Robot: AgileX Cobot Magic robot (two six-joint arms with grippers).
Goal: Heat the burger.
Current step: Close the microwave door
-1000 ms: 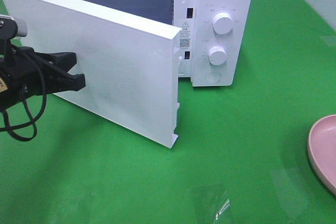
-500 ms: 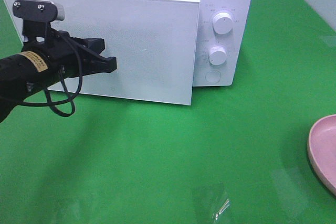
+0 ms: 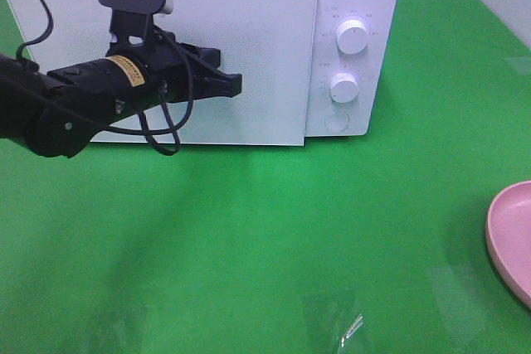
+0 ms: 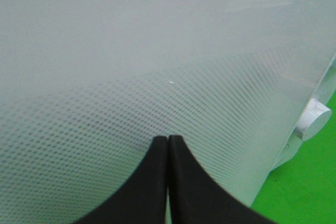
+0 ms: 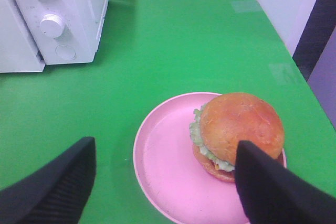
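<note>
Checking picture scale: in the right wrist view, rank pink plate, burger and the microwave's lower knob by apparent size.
1. pink plate
2. burger
3. lower knob, though it sits farther from the camera, so looks smaller.

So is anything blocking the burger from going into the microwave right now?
Yes. The microwave door is almost shut, with the left gripper and its closed fingers against it. The burger sits on the pink plate, below the open right gripper, with nothing between them.

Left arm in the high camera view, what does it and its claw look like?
The left arm is black with a yellow label and looping black cables; a black bracket on top holds a small grey camera. Its claw has black, curved, tapering fingers.
</note>
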